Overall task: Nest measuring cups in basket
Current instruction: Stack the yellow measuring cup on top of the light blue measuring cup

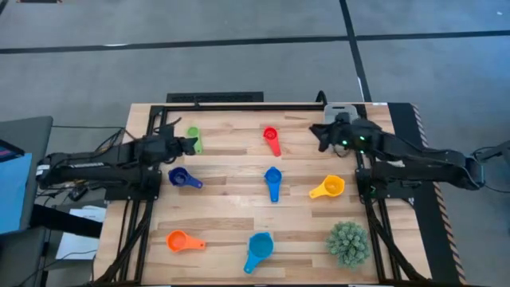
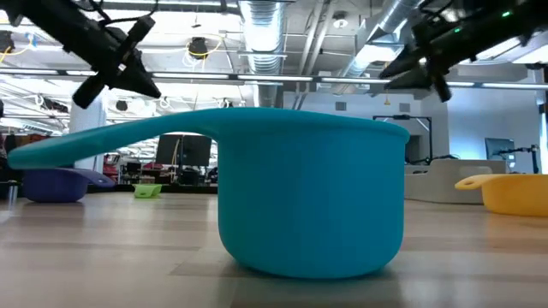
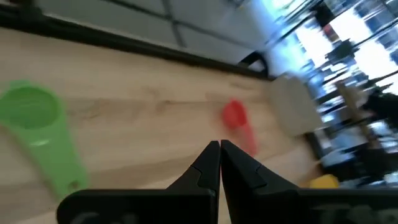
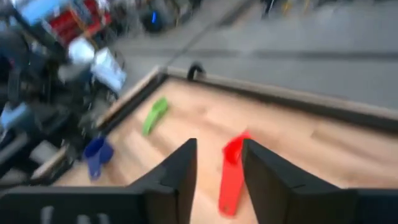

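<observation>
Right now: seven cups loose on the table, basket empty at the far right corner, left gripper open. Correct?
Not quite: the left gripper is shut, its fingers pressed together in the left wrist view. The cups lie loose on the table, and the basket, partly hidden, shows none.

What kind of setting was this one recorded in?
Probably a robotics lab or open workshop hall: a wooden table on a grey floor, exposed ceiling ducts overhead, and desks with monitors in the room beyond.
</observation>
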